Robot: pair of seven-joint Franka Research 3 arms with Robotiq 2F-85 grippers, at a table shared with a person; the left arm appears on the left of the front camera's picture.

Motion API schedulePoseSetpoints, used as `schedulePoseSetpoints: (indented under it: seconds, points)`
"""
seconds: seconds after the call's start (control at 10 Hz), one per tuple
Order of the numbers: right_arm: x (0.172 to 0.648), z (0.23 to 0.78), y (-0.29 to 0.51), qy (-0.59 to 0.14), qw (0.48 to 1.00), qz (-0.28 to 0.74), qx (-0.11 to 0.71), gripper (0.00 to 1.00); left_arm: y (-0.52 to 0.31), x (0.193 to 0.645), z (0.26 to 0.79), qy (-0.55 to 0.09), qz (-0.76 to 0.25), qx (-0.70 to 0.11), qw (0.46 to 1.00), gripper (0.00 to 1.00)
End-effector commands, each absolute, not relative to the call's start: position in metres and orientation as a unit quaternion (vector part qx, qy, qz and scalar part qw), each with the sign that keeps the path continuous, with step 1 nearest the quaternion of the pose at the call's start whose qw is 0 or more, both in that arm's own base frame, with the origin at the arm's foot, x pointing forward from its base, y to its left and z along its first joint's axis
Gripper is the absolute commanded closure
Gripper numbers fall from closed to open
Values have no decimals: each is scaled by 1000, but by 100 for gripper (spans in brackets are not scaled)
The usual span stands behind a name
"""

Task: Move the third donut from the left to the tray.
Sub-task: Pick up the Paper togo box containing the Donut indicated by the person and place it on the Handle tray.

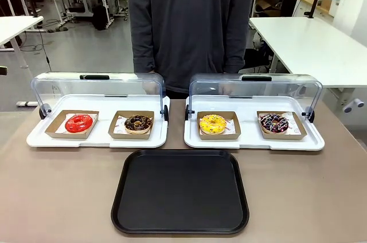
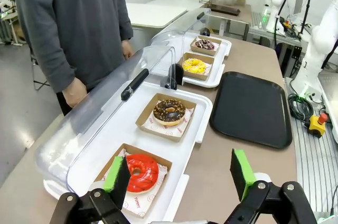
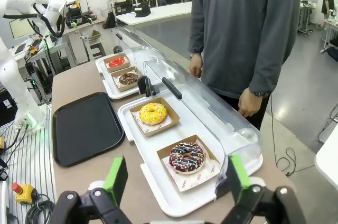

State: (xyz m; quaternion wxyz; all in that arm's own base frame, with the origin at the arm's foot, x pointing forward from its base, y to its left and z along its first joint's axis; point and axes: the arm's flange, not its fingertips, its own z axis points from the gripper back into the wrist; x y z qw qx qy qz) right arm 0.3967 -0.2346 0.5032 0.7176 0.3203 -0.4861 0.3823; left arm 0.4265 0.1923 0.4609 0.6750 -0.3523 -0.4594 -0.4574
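**Progress.** Left claw (image 2: 179,174): jaws spread wide, nothing between the green pads, hovering over the end of the left white tray (image 1: 97,140). Right claw (image 3: 177,179): likewise spread and empty, over the end of the right white tray (image 1: 252,142). The tray (image 1: 180,191) lies bare at the desk's (image 1: 57,197) 6 o'clock edge. The third donut (image 1: 213,123) sits in its cardboard holder (image 1: 218,136) on the right white tray, at about 1 o'clock from the tray and clear of both claws. Judgement: no step is done. Reach, grasp, carry and set-down all remain.

**Materials and shapes, near to far.**
- Tray: flat black rectangle with rounded corners and a low rim, matte and probably plastic.
- Desk: smooth grey-brown top.
- Third donut: ring with glossy yellow glaze and small orange-red sprinkles. It is likely soft, so the glaze could mark under the pads.
- Holder: shallow brown card with sloped walls and a paper liner.
- White trays: smooth and rigid, each with a clear domed lid (image 1: 255,88) swung back.
- Neighbours: red donut (image 1: 78,122), chocolate donut (image 1: 138,122) and sprinkled chocolate donut (image 1: 274,122), each in a similar holder.
- At 12 o'clock, a person (image 1: 189,19) in a grey knit top stands behind the lids.
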Motion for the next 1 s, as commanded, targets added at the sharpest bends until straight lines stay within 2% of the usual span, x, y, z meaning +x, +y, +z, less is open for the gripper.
schedulePoseSetpoints:
  seconds: [0.0, 0.9]
  points:
    - [398, 505, -234, -495, 709, 385, 323, 0, 192, 426, 461, -462, -457, -354, 673, 0]
    - [398, 505, -234, -495, 709, 385, 323, 0, 192, 426, 461, -462, -457, -354, 673, 0]
